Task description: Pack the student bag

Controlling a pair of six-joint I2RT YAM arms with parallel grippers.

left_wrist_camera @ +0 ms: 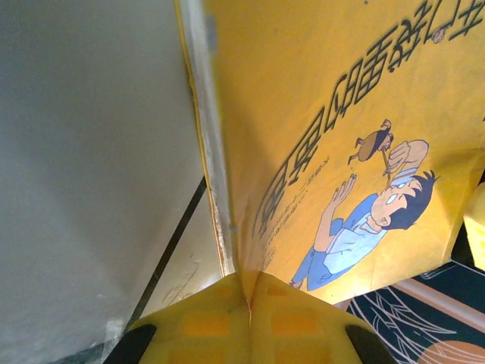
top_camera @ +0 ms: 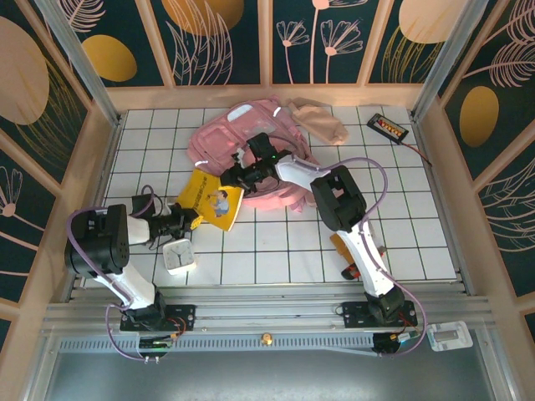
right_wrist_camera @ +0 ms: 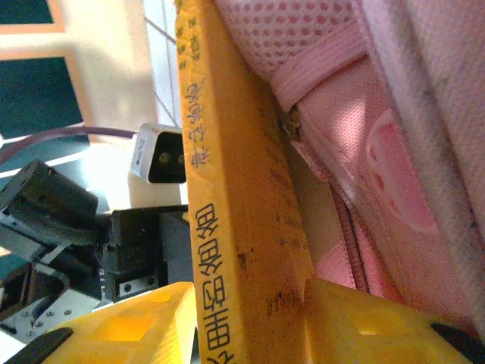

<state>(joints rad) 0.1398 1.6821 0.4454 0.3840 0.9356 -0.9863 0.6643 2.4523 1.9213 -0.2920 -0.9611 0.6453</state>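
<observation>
Yellow pads (left_wrist_camera: 204, 326) of the left gripper (left_wrist_camera: 248, 303) are pressing together on one edge of the yellow book (left_wrist_camera: 341, 114), pinching its cover with no gap showing. The right gripper (right_wrist_camera: 250, 311) is straddling the same book at the spine, one finger lying against each face, so it is clamping across the full thickness. Both arms are sharing one load just above the table (top_camera: 276, 251), at the near-left side of the student bag (top_camera: 219, 144), which is lying at the far centre of the grid.

Risks, as judged:
- If the two arms are moving out of step, the thin cover is likely to buckle or tear at the left pinch, or to slide out of it.
- The bag is lying slack. The book's leading corner could catch on mesh or zipper and end up pushing the bag along rather than entering it.
- The right gripper's outer finger is sitting close against the bag fabric and may snag a strap.

Materials:
- The book is a flat rectangular paperback with a glossy printed cover bearing a cartoon figure, a scuffed spine and a pale page block.
- The bag is soft and pink, showing dotted mesh, padded panels and webbing, and is slumping without firm shape.
- The table is hard white tile with dark grid lines.
</observation>
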